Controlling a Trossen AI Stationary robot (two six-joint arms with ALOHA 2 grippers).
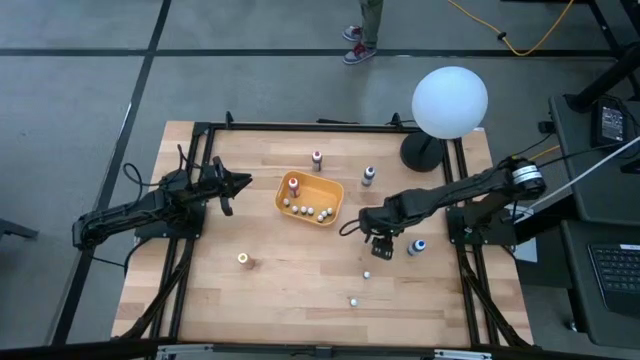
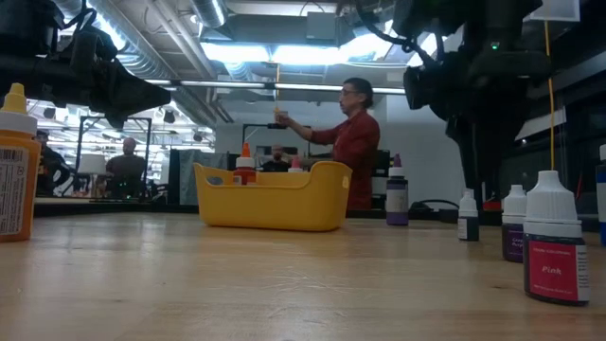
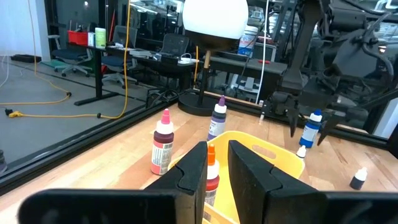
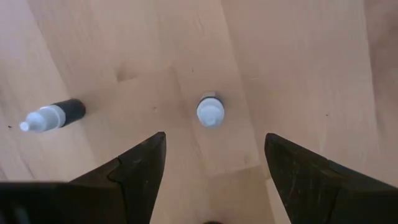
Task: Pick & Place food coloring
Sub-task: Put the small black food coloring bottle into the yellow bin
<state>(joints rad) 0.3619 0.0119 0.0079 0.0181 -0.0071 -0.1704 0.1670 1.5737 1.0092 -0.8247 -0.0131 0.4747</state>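
Under the overhead camera, the wooden tabletop [image 1: 300,270] carries one orange tray [image 1: 310,199] just past the left claw [image 1: 240,183]. Inside it: one red-topped bottle [image 1: 294,184] upright, plus about six white-capped ones in a row [image 1: 309,211]. Loose bottles around it: maroon-top [image 1: 317,159] and purple-top [image 1: 368,176] beyond the tray, blue-top [image 1: 416,246] right beside the right claw [image 1: 381,244], orange-top [image 1: 243,260] well off toward the left arm's side, two tiny white-caps [image 1: 367,275] [image 1: 353,300] near the right claw. One white globe lamp [image 1: 449,101] stands at the far edge.

Low view: tray wall [image 2: 275,201], a purple bottle [image 2: 397,197] beside it, a "Pink" bottle [image 2: 555,251] close to the lens. One person in a red shirt [image 2: 356,142] stands behind.

Left wrist: left claw fingers [image 3: 194,171] nearly pressed together, narrow gap, nothing pinched, hovering short of the tray.

Right wrist: right claw fingers [image 4: 140,168] spread wide, pointing down; one upright white-capped bottle [image 4: 210,112] sits between them, untouched. One dark bottle [image 4: 53,116] stands upright just outside that finger.
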